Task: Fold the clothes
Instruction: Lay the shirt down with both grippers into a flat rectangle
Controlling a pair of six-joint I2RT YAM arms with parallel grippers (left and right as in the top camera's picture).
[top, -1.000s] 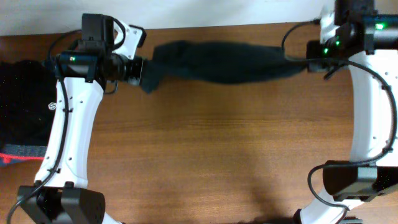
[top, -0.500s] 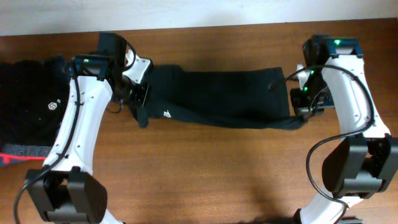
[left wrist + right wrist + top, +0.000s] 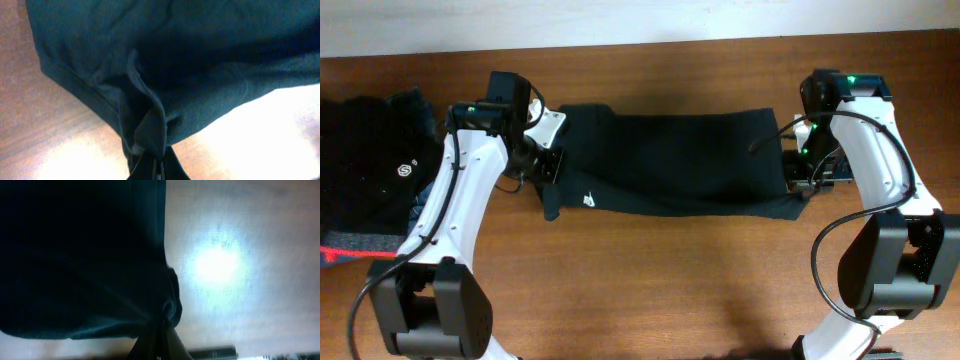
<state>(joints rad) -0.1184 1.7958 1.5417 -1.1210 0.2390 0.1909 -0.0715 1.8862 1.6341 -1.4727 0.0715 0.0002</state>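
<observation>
Dark teal-black garment (image 3: 680, 165) has its far part on wooden table (image 3: 650, 290), near edge held up off it, stretched between both arms; small white logo near its lower left edge. Left gripper (image 3: 548, 168) at garment's left end, fingers pinched tight on bunched corner; left wrist view shows cloth gathered into folds there. Right gripper (image 3: 800, 182) at garment's right end, clamped on lower right corner, fabric puckered at the pinch. Heap of dark clothes (image 3: 365, 190) at table's left edge, apart from garment.

White arm links (image 3: 440, 215), black joints (image 3: 508, 92), looping black cables (image 3: 817, 268); green lights (image 3: 850, 78)
</observation>
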